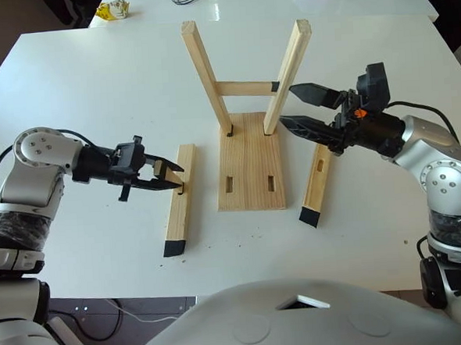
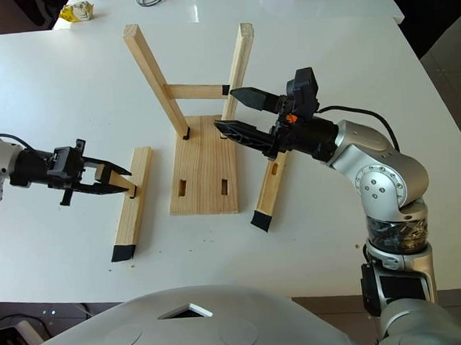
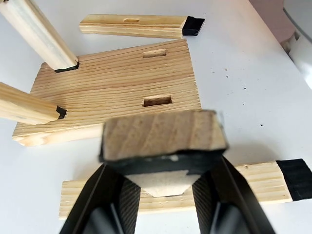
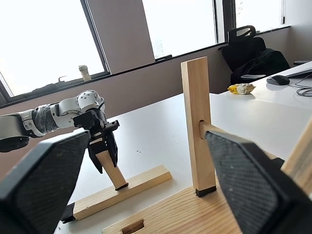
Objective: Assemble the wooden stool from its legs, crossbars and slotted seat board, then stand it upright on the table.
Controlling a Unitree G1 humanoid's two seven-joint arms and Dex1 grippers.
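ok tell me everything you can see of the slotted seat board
The seat board is a pale, rectangular wooden plank with lengthwise grain, lying flat on the white table. It has four slots. The two far ones hold upright legs, which are joined by a crossbar. The two near slots are empty. Two loose legs lie on the table to either side, apart from it.

Silver-grey arms [image 1: 38,165], black pincers [image 1: 176,178] [image 1: 287,105]

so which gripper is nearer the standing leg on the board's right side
Right. The right gripper is open just beside that leg; the left gripper, across the board, holds a bar on a flat leg.
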